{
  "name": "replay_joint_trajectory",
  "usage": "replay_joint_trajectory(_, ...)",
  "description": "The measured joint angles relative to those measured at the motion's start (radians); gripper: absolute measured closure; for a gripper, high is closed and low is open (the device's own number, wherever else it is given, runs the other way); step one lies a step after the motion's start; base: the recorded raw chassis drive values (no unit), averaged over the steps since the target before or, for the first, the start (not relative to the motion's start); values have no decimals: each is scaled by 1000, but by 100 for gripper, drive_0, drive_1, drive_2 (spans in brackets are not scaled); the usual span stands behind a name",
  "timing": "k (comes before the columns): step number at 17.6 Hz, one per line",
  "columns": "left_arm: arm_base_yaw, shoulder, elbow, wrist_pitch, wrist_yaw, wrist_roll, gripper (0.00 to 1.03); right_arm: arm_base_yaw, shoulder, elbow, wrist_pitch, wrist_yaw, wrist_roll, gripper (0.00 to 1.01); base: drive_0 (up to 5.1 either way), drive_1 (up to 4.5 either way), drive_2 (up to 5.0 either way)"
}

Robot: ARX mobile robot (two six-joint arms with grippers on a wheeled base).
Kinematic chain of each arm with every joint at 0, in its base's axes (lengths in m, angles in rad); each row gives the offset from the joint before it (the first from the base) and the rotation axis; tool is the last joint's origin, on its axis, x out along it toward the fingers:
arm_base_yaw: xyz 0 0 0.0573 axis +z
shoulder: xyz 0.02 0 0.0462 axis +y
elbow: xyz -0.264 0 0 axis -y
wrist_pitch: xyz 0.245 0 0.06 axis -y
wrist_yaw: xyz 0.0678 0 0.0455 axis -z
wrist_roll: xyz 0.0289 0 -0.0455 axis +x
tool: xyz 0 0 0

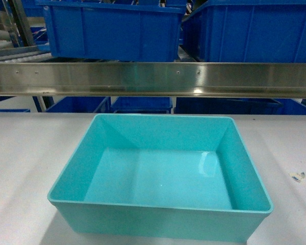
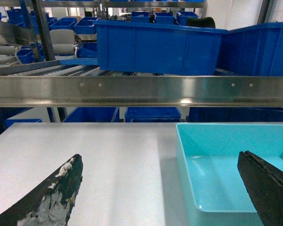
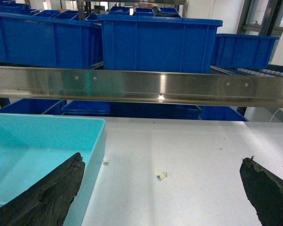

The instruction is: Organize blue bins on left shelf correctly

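One empty turquoise blue bin (image 1: pixel 158 224) sits on the white table, in front of the steel front beam of the left shelf (image 1: pixel 153 77). Neither gripper shows in the head view. In the left wrist view my left gripper (image 2: pixel 159 157) is open and straddles the left wall of the bin (image 2: pixel 184 160): one finger (image 2: pixel 61 188) over the table, the other over the bin's inside. In the right wrist view my right gripper (image 3: pixel 163 160) is open, its left finger (image 3: pixel 56 193) over the right wall of the bin (image 3: pixel 28 150) and its right finger over bare table.
Royal-blue crates (image 1: pixel 112 30) (image 1: pixel 250 30) stand on the tier behind the beam, and more (image 1: pixel 143 104) on the tier below. A small scrap of tape (image 3: pixel 161 176) lies on the table right of the bin. White rollers (image 2: pixel 61 70) show on the rack at the left.
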Motion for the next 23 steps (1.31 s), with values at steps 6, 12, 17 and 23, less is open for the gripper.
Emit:
replay_joint_trajectory(6,0,0,0,0,0,0,5,0,0,0,0,0,0,3,0,0,0)
replay_joint_trajectory(12,0,0,0,0,0,0,5,0,0,0,0,0,0,3,0,0,0)
replay_joint_trajectory(17,0,0,0,0,0,0,5,0,0,0,0,0,0,3,0,0,0)
replay_joint_trajectory(23,-46,960,259,611,-13,14,5,194,941,284,579,42,48,3,0,0,0)
